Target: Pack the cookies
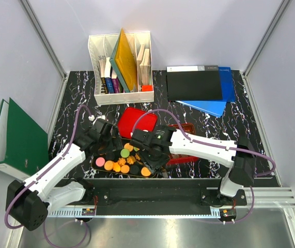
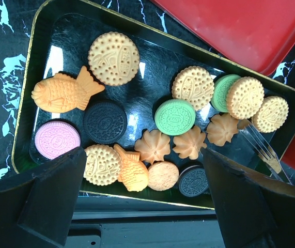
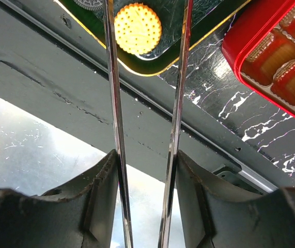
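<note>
i see right gripper [image 3: 146, 175] clamped on shiny metal tongs [image 3: 112, 77], tips cut off at frame top, left gripper [image 2: 143, 170] wide over glossy black tray [image 2: 70, 41], ridged round, flower, fish cookies [image 2: 113, 58]

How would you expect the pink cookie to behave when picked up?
The pink cookie looks stiff and light, a flat sandwich disc. On the glossy tray it may slide when nudged; its ridged rim should aid grip.
</note>
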